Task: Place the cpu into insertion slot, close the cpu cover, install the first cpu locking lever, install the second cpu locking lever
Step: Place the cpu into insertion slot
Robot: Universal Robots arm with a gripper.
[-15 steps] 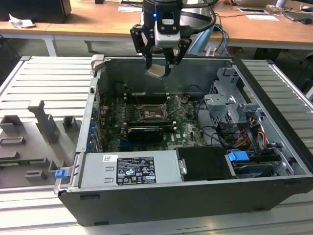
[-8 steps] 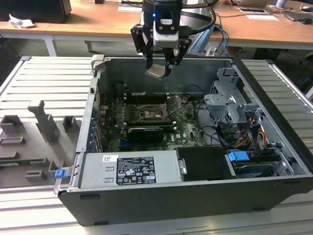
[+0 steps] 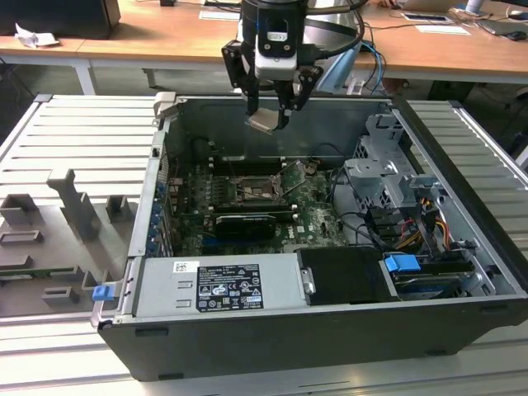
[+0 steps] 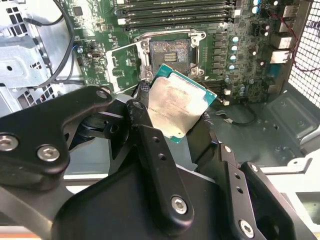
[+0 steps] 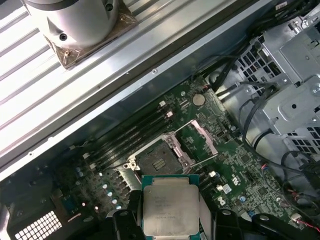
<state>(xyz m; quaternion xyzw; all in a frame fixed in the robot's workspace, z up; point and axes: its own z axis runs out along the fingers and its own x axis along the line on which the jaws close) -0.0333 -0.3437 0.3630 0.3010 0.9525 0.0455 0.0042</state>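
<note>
One hand (image 3: pixel 268 112) holds cpu (image 5: pixel 170 205); cpu cover (image 5: pixel 205 139) stands open.

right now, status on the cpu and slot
Gripper shut on cpu, above the open case. Insertion slot bare, cpu cover raised. Gripper with cpu seen over the slot.

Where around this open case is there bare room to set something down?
Bare: the slatted table beyond the case on the exterior view's right, and the flat-topped silver box along the case's near edge. Crowded: the board around the insertion slot, the cabled drive cage, and the grey fixtures on the exterior view's left.
</note>
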